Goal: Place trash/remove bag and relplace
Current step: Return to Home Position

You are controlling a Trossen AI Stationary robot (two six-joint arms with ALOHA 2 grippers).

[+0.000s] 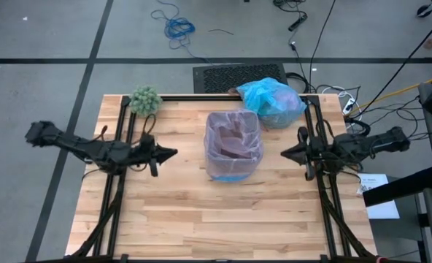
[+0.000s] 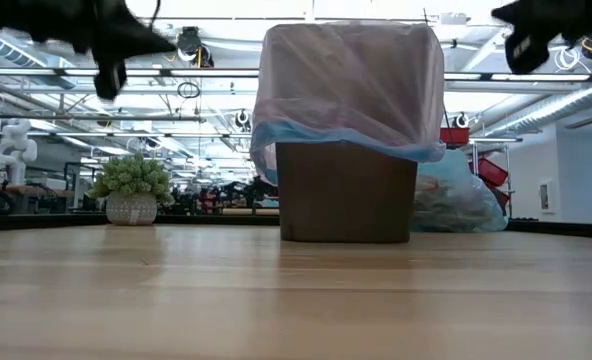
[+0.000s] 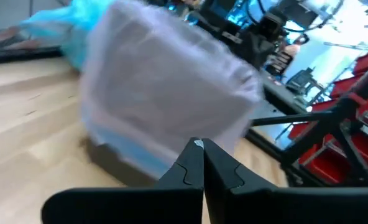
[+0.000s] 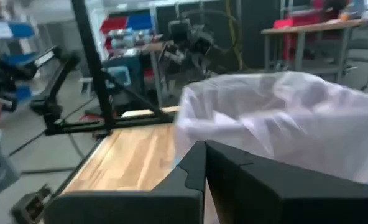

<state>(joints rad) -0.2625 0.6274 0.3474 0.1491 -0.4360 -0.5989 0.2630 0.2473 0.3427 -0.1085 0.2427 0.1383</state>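
Mid-table (image 1: 201,219): brown square bin (image 2: 346,195), lined with translucent pink bag (image 1: 234,135), blue rim folded down over the outside; contents impossible to make out. Just behind, toward the far right edge: light-blue bag (image 1: 274,101), bulging, filling unclear. Left gripper (image 1: 174,153) left of the bin, fingers pressed together, empty. Right gripper (image 1: 283,154) opposite, likewise closed on nothing. Both apart from the bin.

Robotics lab or workshop: loose cables (image 1: 174,27) across grey floor (image 1: 41,29), red parts bins (image 4: 125,23), workbench (image 4: 308,27) behind.
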